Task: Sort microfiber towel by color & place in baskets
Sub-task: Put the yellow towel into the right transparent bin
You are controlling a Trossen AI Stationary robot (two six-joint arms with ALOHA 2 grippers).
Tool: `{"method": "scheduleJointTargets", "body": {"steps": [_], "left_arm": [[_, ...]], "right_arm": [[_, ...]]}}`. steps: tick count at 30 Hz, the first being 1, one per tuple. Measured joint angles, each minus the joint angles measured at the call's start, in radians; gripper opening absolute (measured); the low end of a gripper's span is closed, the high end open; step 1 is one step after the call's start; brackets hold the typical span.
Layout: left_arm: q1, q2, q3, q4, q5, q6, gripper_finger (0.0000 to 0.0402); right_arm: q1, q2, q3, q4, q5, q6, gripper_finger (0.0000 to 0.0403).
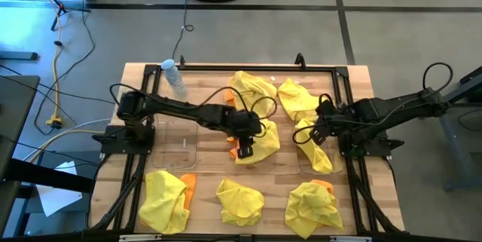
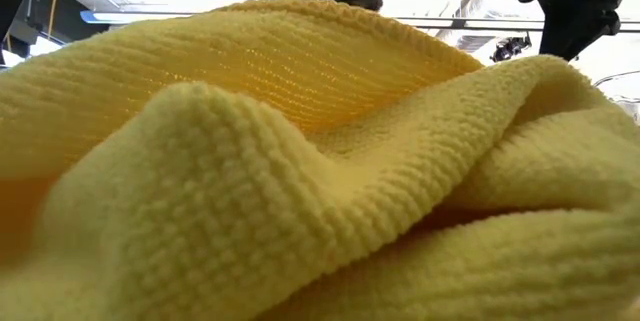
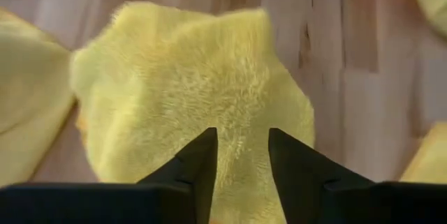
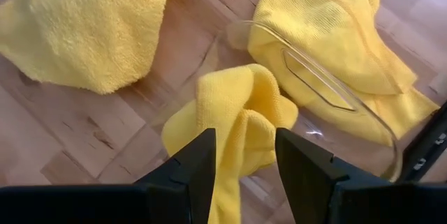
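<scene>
Several bright yellow towels lie about the wooden table, some with orange cloth under them. My left gripper (image 1: 245, 150) (image 3: 242, 154) is at the table's middle, part open above a yellow towel (image 1: 258, 140) with an orange bit (image 1: 231, 151) at its edge. My right gripper (image 1: 312, 133) (image 4: 244, 161) is part open above another yellow towel (image 4: 237, 112) by the right basket (image 4: 328, 88). More yellow cloth (image 4: 335, 28) shows by that basket's wall. The left basket (image 1: 177, 140) stands apart, left of centre. My left gripper hovers over the yellow towel's middle (image 3: 241, 123), pointing down. The cloth lies below the fingers and its edges spread over the table. My right gripper hovers over its bunched yellow towel, its two fingers apart. The cloth lies bunched below them on the table beside the basket's rim.
A clear water bottle (image 1: 175, 76) lies at the far left. Yellow towels lie at the far side (image 1: 252, 87) (image 1: 297, 99) and along the near edge (image 1: 166, 197) (image 1: 239, 200) (image 1: 312, 206), two with orange. A yellow towel (image 2: 300, 161) fills the low view.
</scene>
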Motion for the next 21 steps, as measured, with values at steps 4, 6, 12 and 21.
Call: {"method": "scheduleJointTargets", "body": {"steps": [4,6,12,21], "left_arm": [[-0.012,0.048,0.0,-0.004,-0.003,0.079,0.0128],[-0.019,0.067,0.0,-0.003,-0.007,0.122,0.0128],[-0.038,0.121,0.0,-0.001,-0.102,0.151,0.0119],[-0.043,0.086,0.0,0.003,-0.192,0.135,0.0009]], "right_arm": [[0.0,0.0,0.0,0.034,0.02,0.031,0.0142],[0.0,0.0,0.0,0.045,0.031,0.047,0.0142],[0.0,0.0,0.0,0.1,0.05,0.067,0.0142],[0.0,0.0,0.0,0.137,0.011,0.055,0.0142]]}}
